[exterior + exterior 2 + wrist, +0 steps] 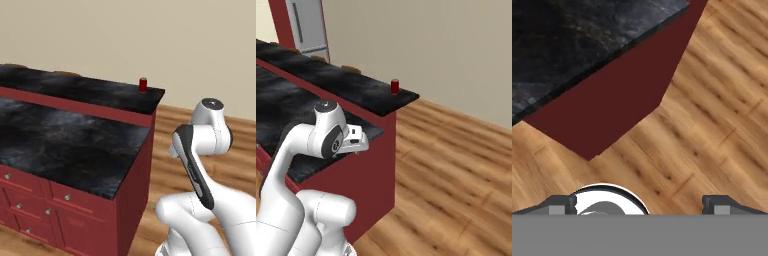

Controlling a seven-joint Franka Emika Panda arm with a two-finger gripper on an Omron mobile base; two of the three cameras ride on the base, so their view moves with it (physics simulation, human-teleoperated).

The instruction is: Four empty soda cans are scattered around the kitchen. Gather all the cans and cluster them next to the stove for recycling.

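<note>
A: Left base view — a red can (143, 84) stands upright near the far corner of the raised black counter (85, 90), close to its right edge. The white arm (200, 165) is folded up beside the cabinet end, well apart from the can.

B: So which step, judging by that? Looks like the approach to a can, nothing picked up.

A: Right base view — same can (394, 86) at the counter's far tip, open wood floor (456, 165) stretching to the right. Plenty of room for the base to drive round.

B: And the hand?

A: Hand view — the gripper (640, 202) points down at the floor past the counter's corner, tips spread wide, nothing between them. Next it likely needs to get closer, then reach over that edge without knocking the can off.
</note>
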